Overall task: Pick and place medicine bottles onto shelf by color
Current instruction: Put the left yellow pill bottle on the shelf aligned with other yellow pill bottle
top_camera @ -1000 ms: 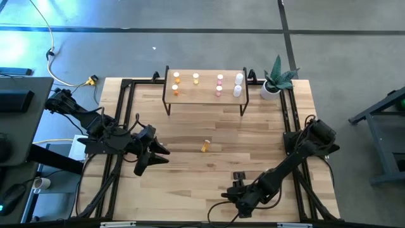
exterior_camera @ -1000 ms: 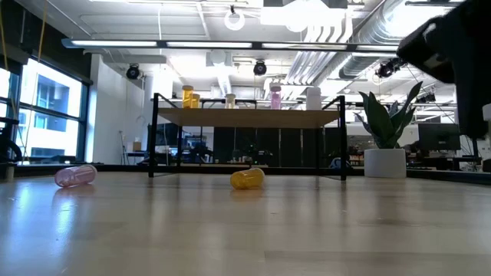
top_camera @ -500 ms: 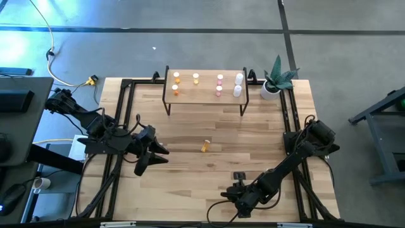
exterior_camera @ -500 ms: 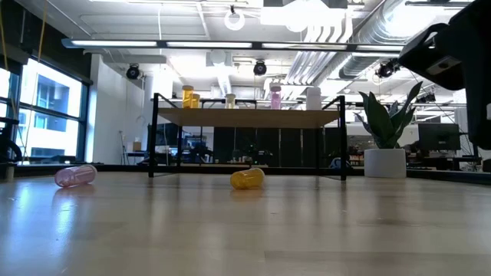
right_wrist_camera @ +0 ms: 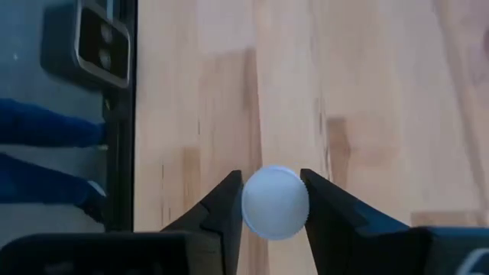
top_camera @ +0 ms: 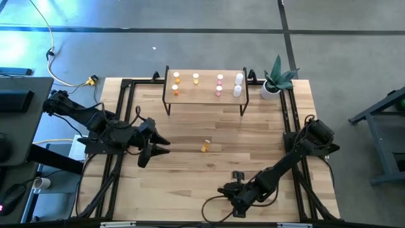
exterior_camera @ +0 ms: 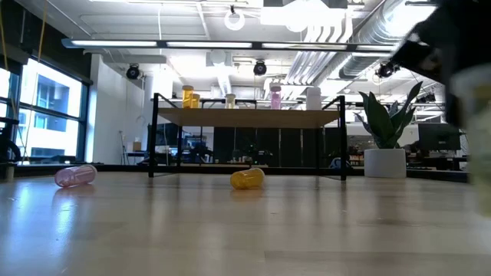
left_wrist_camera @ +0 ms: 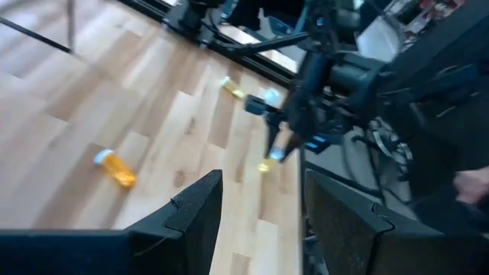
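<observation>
Dark and jointed, the left arm reaches in from the tabletop's left edge, its left gripper (top_camera: 154, 144) held over the wood towards the middle, jaws standing apart and empty. The right arm folds low from the right edge to the near edge, where the right gripper (top_camera: 233, 204) has its two fingers (right_wrist_camera: 221, 210) pressed on either side of a white-capped bottle (right_wrist_camera: 275, 202), seen cap-on in the right wrist view. The tabletop (top_camera: 209, 171) is pale planked wood inside a black frame, on a grey floor; behind it the low view shows an open room with ceiling ducts and windows. The shelf (top_camera: 205, 92), a light-wood board on thin black legs, stands at the far edge, and upright bottles are grouped on it by colour: orange ones (top_camera: 176, 83) at its left end, then a yellow one (top_camera: 196, 78), pink ones (top_camera: 219, 85), and white ones (top_camera: 238, 84) at its right end. An orange bottle (top_camera: 205, 146) lies on its side near the tabletop's middle, between the grippers. A pink bottle (exterior_camera: 75, 175) lies on its side at the left of the low view. A potted plant (top_camera: 274, 81) stands at the far right corner, just beside the shelf.
</observation>
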Available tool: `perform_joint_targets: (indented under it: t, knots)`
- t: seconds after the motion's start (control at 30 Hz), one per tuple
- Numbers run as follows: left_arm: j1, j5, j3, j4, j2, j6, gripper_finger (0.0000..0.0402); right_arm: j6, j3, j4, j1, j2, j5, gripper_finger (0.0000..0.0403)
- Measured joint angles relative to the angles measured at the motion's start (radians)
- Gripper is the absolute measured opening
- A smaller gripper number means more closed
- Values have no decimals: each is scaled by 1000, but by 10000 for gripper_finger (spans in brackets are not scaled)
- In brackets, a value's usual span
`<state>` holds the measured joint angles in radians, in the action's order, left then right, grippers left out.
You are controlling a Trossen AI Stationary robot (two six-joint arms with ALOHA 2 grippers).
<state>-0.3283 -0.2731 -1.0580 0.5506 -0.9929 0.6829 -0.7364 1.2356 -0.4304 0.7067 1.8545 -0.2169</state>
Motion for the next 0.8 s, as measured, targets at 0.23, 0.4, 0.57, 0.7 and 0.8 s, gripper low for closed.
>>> perform_joint_targets:
  t: [0.23, 0.4, 0.57, 0.7, 0.8]
  knots:
    - [94, 0, 0, 103, 76, -114, 177, 6, 81, -39, -83, 0, -14, 100]
    - [170, 0, 0, 147, 118, -199, 177, 37, 144, -83, -171, 0, -15, 99]
    - [249, 1, 0, 218, 141, -263, 177, 90, 229, -136, -271, 0, -15, 99]
    - [316, 1, 0, 274, 144, -279, 177, 140, 309, -193, -351, 0, -16, 99]
    - [361, 7, 0, 298, 144, -293, 177, 190, 375, -246, -408, 0, -15, 99]
